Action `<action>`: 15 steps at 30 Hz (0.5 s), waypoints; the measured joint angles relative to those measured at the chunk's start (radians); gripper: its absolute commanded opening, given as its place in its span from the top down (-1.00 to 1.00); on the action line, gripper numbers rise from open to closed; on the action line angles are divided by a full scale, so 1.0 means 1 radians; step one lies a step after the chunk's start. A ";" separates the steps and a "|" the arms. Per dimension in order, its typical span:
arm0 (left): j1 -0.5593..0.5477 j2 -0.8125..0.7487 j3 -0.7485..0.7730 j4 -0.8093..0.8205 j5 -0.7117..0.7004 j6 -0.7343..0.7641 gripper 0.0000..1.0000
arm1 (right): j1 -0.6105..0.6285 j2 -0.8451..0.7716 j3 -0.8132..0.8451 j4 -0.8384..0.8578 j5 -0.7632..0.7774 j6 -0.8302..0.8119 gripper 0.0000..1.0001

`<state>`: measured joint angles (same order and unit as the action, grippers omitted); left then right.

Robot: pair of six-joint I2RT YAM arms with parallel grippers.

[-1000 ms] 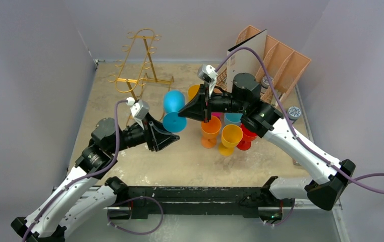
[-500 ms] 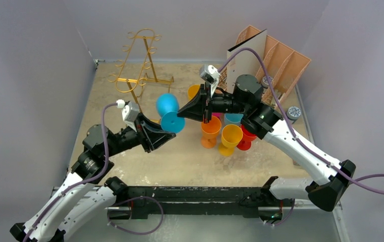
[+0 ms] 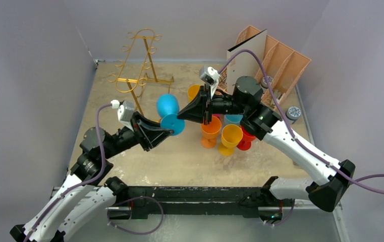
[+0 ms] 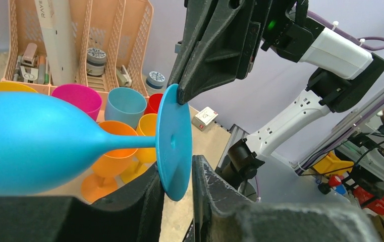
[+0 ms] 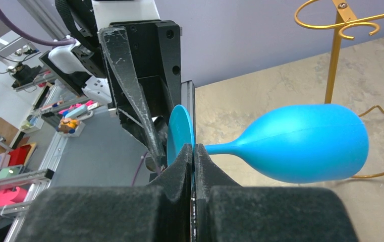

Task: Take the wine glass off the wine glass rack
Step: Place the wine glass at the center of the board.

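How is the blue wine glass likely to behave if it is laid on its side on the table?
Probably rigid: the blue wine glass lies level, held only by its foot, with no visible sag. Its matte, opaque look suggests plastic, so likely light and not very fragile. The rounded bowl would likely roll.

There's the wine glass [image 3: 167, 105], bright matte blue, up in the air and lying on its side, with the bowl pointing back-left and the round foot forward. The left gripper [image 3: 168, 132] is closing on the foot's lower rim and the right gripper [image 3: 181, 115] pinches its upper edge. The wine glass rack [image 3: 139, 80], a gold wire A-frame with curled hooks, stands upright just behind.
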<state>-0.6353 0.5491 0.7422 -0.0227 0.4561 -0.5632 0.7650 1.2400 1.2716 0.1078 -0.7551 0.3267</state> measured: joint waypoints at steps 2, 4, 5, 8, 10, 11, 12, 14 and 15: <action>0.000 0.002 -0.003 0.000 0.000 0.000 0.64 | 0.000 0.000 -0.004 0.004 -0.001 0.006 1.00; 0.000 0.006 -0.004 0.000 0.001 0.000 0.73 | 0.000 0.000 -0.004 0.005 -0.004 0.010 1.00; 0.000 0.010 -0.004 0.001 0.003 0.000 0.78 | 0.000 0.000 -0.004 0.005 -0.005 0.013 1.00; 0.000 0.017 -0.004 0.005 0.012 -0.001 0.94 | 0.000 0.000 -0.004 0.011 -0.017 0.016 1.00; 0.000 0.020 -0.004 0.006 0.014 -0.001 1.00 | 0.000 -0.002 -0.005 0.013 -0.024 0.016 1.00; 0.000 0.021 -0.004 0.006 0.014 -0.001 1.00 | 0.000 -0.003 -0.005 0.014 -0.027 0.017 1.00; 0.000 0.022 -0.004 0.007 0.016 -0.001 1.00 | 0.000 -0.006 -0.008 0.018 -0.030 0.017 1.00; 0.000 0.022 -0.004 0.007 0.026 0.002 1.00 | 0.000 -0.013 -0.016 0.022 -0.035 0.019 0.95; 0.000 0.022 -0.004 0.007 0.033 0.004 1.00 | 0.000 -0.016 -0.019 0.022 -0.042 0.020 0.84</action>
<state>-0.6353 0.5709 0.7380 -0.0154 0.4892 -0.5594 0.7650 1.2236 1.2526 0.1295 -0.7967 0.3470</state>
